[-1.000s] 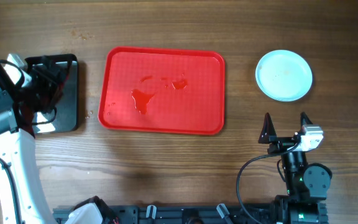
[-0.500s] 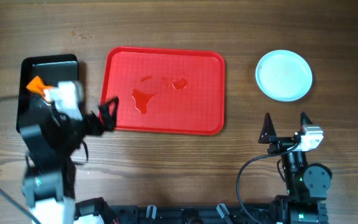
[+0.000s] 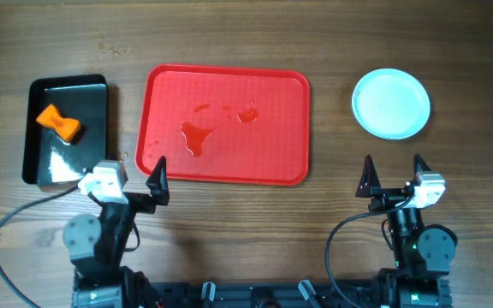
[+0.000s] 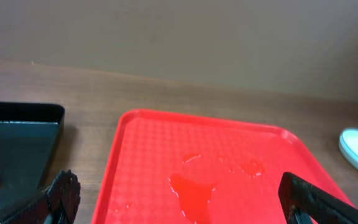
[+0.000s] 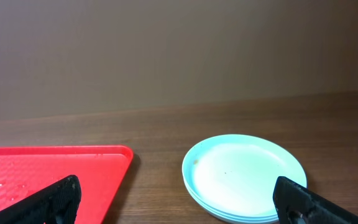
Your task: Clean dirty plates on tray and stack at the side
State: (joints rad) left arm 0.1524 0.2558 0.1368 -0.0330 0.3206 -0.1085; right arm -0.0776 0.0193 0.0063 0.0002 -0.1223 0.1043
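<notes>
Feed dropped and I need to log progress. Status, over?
Left tool open, empty. Right tool open, empty. Plates stacked right of tray; tray holds only a puddle. Nothing in the way.

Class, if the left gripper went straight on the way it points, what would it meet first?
Probably the wall behind the table; the red tray is right ahead of the left gripper, but the gripper would likely pass above it.
</notes>
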